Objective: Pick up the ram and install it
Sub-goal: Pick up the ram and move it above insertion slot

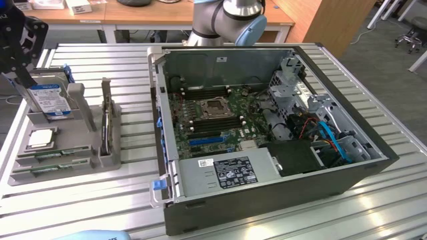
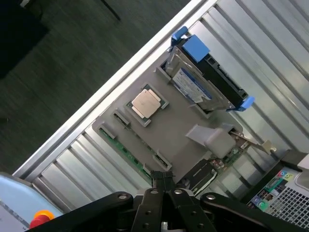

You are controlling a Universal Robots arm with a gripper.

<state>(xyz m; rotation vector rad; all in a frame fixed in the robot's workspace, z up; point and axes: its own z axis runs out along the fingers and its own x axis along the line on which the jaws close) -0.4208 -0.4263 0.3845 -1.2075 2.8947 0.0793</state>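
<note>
The fingers (image 2: 158,180) were pressed together with nothing between them, hovering above a gray tray (image 2: 178,130) on the slatted counter (image 2: 270,43); the ram (image 2: 125,150) stood upright in a slot along the tray's edge, near the fingers but untouched; a square silver processor (image 2: 146,103) sat in the tray just beside it; a hard drive (image 2: 195,86) with a blue-white label stood propped at the tray's other end; an open computer case (image 1: 267,200) stood toward the exterior view's right of the tray, its motherboard (image 1: 200,125) exposed.

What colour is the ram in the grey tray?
The ram is green; it shows best in the wrist view.
</note>
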